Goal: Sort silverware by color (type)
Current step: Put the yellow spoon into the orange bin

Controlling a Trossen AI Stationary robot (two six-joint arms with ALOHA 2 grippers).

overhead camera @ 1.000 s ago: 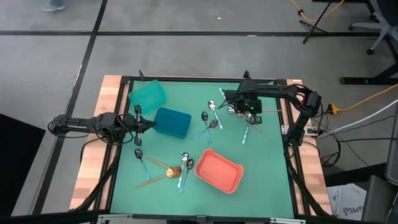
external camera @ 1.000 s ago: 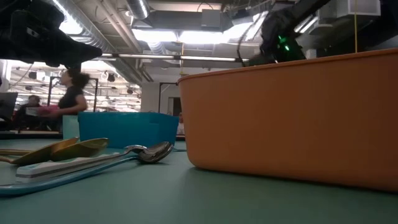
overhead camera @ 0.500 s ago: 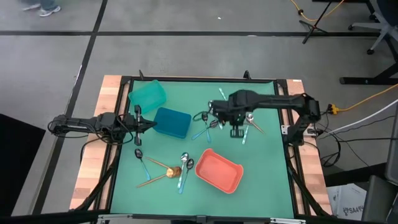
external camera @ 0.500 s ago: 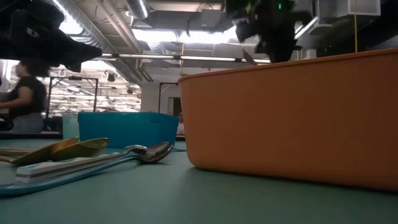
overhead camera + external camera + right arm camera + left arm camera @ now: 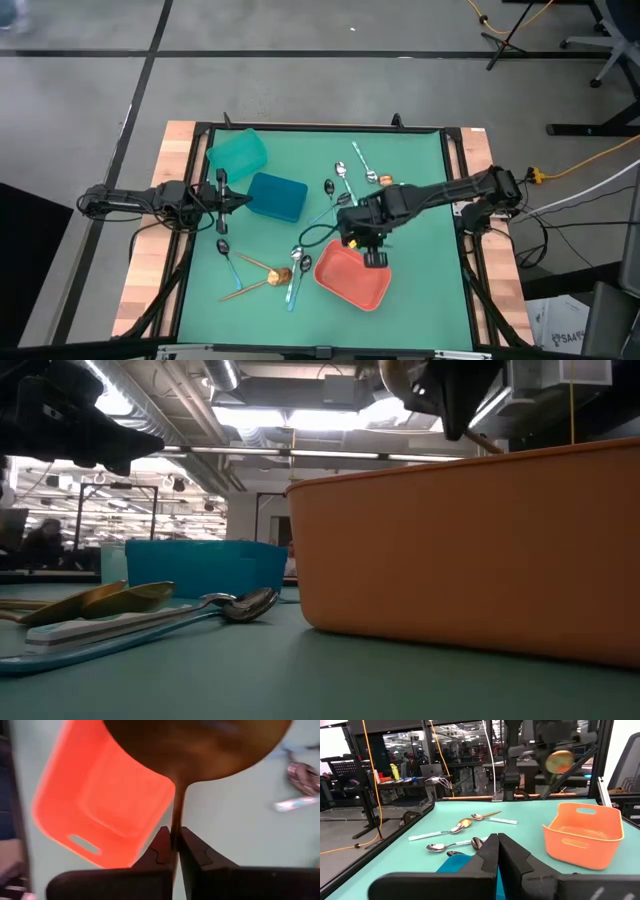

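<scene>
Green mat on the tabletop, workshop lights and benches behind. Copper-gold spoon, bowl broad and shiny, is up in the air above the coral bin near the front edge. Right gripper pinched tight on its thin handle. Left gripper closed, empty, at the left edge.
</scene>
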